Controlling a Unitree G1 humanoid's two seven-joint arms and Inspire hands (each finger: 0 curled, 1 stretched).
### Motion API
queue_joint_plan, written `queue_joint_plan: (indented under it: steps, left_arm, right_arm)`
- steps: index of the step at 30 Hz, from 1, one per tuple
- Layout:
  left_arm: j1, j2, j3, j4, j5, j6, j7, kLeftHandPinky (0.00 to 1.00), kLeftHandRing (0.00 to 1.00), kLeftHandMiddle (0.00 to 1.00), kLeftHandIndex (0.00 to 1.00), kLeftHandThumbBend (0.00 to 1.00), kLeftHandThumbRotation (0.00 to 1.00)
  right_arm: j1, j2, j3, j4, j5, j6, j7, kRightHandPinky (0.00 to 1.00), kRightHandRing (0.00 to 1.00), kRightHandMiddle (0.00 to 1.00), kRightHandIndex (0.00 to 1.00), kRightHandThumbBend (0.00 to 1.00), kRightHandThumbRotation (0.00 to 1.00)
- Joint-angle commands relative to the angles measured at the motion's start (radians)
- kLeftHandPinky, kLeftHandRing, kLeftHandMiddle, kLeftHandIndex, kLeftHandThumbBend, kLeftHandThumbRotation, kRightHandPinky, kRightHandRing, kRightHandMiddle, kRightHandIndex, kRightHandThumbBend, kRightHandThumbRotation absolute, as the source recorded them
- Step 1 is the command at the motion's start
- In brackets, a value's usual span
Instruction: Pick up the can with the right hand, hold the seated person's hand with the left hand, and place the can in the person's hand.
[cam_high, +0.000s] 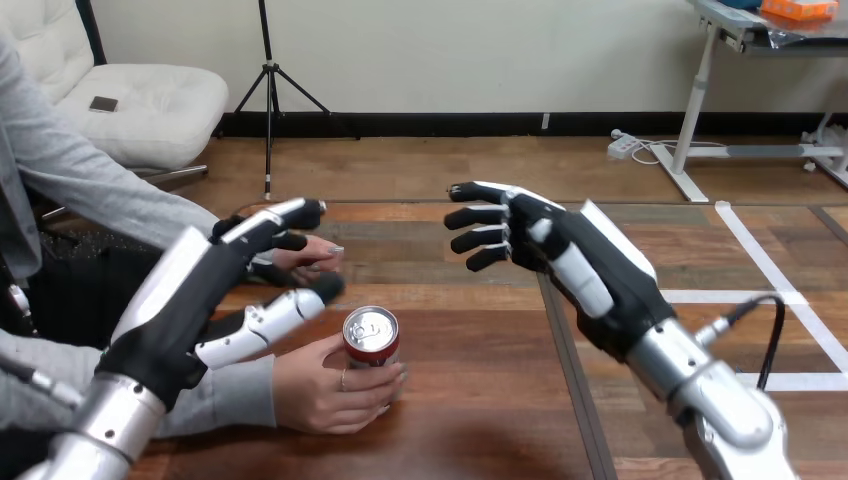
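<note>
A red can (371, 341) with a silver top stands upright on the wooden table (480, 400), left of the middle. The person's nearer hand (325, 388) is wrapped round the can's lower part. My left hand (200, 300) hovers open just left of the can, with its thumb (275, 322) reaching toward the can's top. The person's farther hand (315, 256) shows just past my left fingertips (290, 215); whether they touch I cannot tell. My right hand (560, 255) is raised to the right of the can, open with fingers spread, holding nothing.
The person's grey sleeves (110, 190) come in from the left edge. A dark seam (565, 360) runs down the table between the can and my right arm. The tabletop stretches bare to the right of the can.
</note>
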Motion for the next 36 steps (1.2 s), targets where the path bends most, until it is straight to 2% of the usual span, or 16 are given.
queue_joint_plan:
  steps: [1,4,8,14,22,24,29,36]
  left_arm:
    - [0.002,-0.056,0.03,0.031,-0.028,-0.039,0.058,0.61,0.79,0.85,0.85,0.57,0.85]
    - [0.019,-0.083,0.031,0.029,-0.034,-0.056,0.082,0.61,0.79,0.84,0.84,0.58,0.88]
    - [0.053,-0.131,0.031,0.015,-0.103,-0.071,0.086,0.62,0.79,0.84,0.84,0.58,0.9]
    - [0.111,-0.193,0.026,-0.028,-0.17,-0.083,0.097,0.64,0.8,0.84,0.85,0.47,0.91]
    - [0.179,-0.244,0.015,-0.083,-0.195,-0.067,0.106,0.69,0.83,0.85,0.87,0.4,0.98]
    - [0.187,-0.262,0.009,-0.075,-0.217,-0.086,0.1,0.7,0.83,0.85,0.87,0.35,0.99]
    - [0.208,-0.294,-0.007,-0.066,-0.215,-0.112,0.103,0.73,0.84,0.85,0.88,0.32,1.0]
    - [0.208,-0.313,-0.015,-0.05,-0.213,-0.127,0.089,0.75,0.84,0.85,0.88,0.27,1.0]
  right_arm:
    - [0.009,0.033,-0.034,-0.044,0.051,-0.034,-0.006,0.69,0.77,0.78,0.85,1.0,1.0]
    - [0.029,0.047,-0.041,-0.045,0.077,-0.036,0.001,0.7,0.78,0.78,0.85,1.0,1.0]
    - [0.059,0.064,-0.045,-0.049,0.11,-0.038,0.01,0.71,0.79,0.8,0.86,1.0,1.0]
    - [0.101,0.079,-0.049,-0.058,0.128,-0.048,0.015,0.75,0.83,0.83,0.87,0.98,1.0]
    - [0.161,0.093,-0.05,-0.096,0.149,-0.038,0.014,0.84,0.89,0.88,0.89,0.94,1.0]
    - [0.177,0.101,-0.052,-0.106,0.157,-0.036,0.012,0.85,0.89,0.89,0.88,0.94,1.0]
    - [0.216,0.12,-0.055,-0.132,0.167,-0.038,-0.003,0.87,0.89,0.89,0.88,0.93,1.0]
    - [0.245,0.138,-0.062,-0.148,0.178,-0.048,-0.009,0.89,0.89,0.88,0.88,0.92,1.0]
